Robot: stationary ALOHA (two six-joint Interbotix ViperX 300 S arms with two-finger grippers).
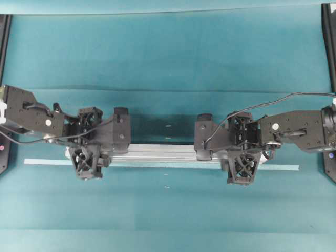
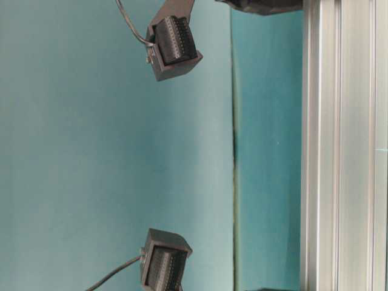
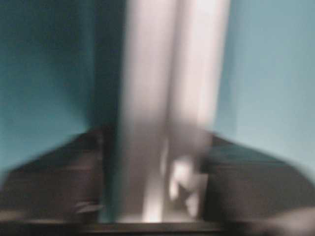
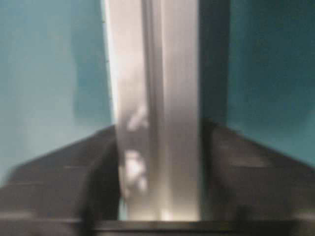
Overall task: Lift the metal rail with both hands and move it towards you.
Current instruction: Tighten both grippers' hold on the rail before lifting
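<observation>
The metal rail (image 1: pixel 163 152) lies left to right across the middle of the teal table, a grooved silver bar. My left gripper (image 1: pixel 88 143) straddles it near its left end and my right gripper (image 1: pixel 242 148) near its right end, each with one lattice finger on the far side and one on the near side. In the right wrist view the rail (image 4: pixel 157 98) runs between the fingers of the right gripper (image 4: pixel 160 128), which press its sides. The left wrist view is blurred; there the rail (image 3: pixel 167 98) fills the left gripper (image 3: pixel 155 135), with a thin teal sliver on one side. The rail (image 2: pixel 339 151) also shows at table level.
A thin pale tape strip (image 1: pixel 283 167) lies on the table just in front of the rail and sticks out past both its ends. Black frame posts (image 1: pixel 329 42) stand at the left and right edges. Two black boxy units (image 2: pixel 174 42) with cables hang above the table.
</observation>
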